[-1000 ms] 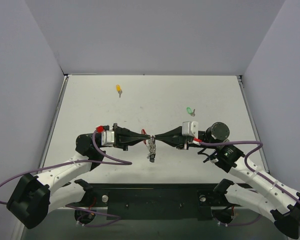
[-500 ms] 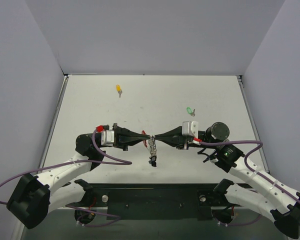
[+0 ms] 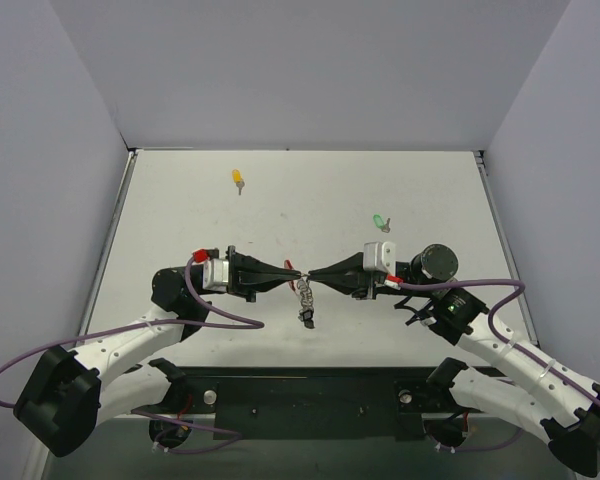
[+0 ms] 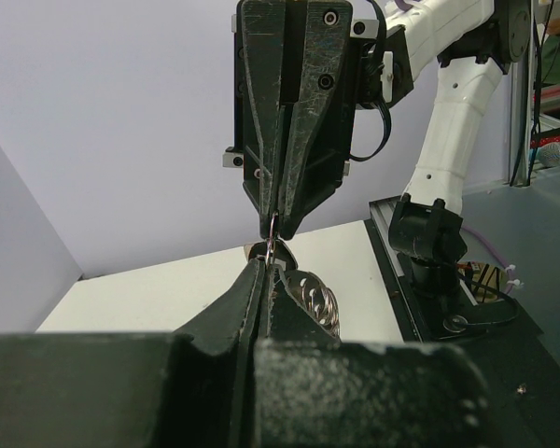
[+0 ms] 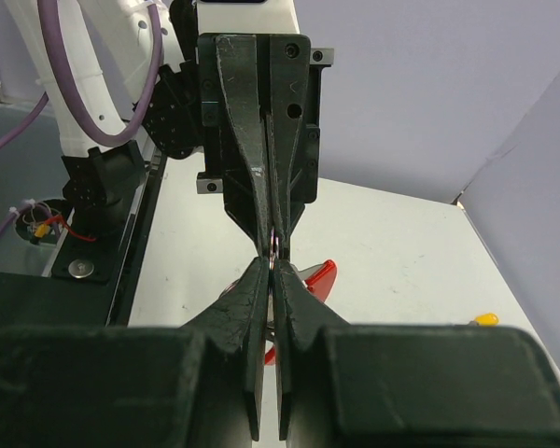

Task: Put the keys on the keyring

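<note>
1. We have our left gripper [image 3: 294, 279] and right gripper [image 3: 312, 279] meeting tip to tip. Both are clenched on the keyring [image 3: 303, 291] from opposite sides, probably to steady its wire and spread it.
2. Its red tag [image 5: 313, 275] sits just beside the pinch. A dark piece, perhaps the black key [image 3: 306, 318], dangles below the keyring.
3. The green key [image 3: 380, 222] lies beyond the keyring to its right, and the yellow key [image 3: 238, 179] farther off to its left. Both are still unthreaded.

My two arms [image 3: 115, 350] are white shells with black joints [image 3: 170, 290], purple cables [image 3: 480, 287] loop along them, and my tapered black fingers [image 5: 247, 140], dotted with small screws [image 5: 290, 45], sit ahead of grey blocks [image 3: 378, 257] tipped red.
</note>
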Controlling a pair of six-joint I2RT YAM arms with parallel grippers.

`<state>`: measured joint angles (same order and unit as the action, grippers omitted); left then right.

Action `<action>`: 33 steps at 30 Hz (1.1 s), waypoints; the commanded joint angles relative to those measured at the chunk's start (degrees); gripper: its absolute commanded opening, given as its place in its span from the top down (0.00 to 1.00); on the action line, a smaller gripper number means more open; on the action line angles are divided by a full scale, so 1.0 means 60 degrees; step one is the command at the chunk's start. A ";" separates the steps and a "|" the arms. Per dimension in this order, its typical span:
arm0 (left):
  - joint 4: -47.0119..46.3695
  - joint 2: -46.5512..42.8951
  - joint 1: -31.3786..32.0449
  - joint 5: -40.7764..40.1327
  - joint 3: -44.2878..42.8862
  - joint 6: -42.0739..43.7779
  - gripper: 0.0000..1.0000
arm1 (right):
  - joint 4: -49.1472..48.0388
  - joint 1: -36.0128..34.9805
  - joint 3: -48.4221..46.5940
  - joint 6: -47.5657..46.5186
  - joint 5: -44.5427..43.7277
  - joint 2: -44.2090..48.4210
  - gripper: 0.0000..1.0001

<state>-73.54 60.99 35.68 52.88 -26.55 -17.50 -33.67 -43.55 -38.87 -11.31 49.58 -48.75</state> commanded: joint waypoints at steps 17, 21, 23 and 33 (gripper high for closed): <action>0.1326 -0.0335 0.0161 0.0853 -0.1127 0.0921 1.00 | 0.0075 -0.0081 -0.0128 -0.0092 0.0482 -0.0049 1.00; 0.2484 -0.0541 0.0147 0.1103 -0.1288 0.1435 1.00 | 0.0016 -0.0081 -0.0157 -0.0078 0.0452 -0.0020 1.00; 0.3055 -0.0643 0.0147 0.1191 -0.1361 0.1757 1.00 | 0.0031 -0.0066 -0.0171 -0.0078 0.0467 -0.0048 1.00; 0.5341 -0.0893 0.0147 0.1557 -0.1786 0.3119 1.00 | 0.0192 -0.0081 -0.0216 -0.0078 0.0598 -0.0034 1.00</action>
<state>-47.57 56.53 36.01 60.42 -33.74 -4.01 -29.06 -43.57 -38.87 -11.68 50.89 -48.75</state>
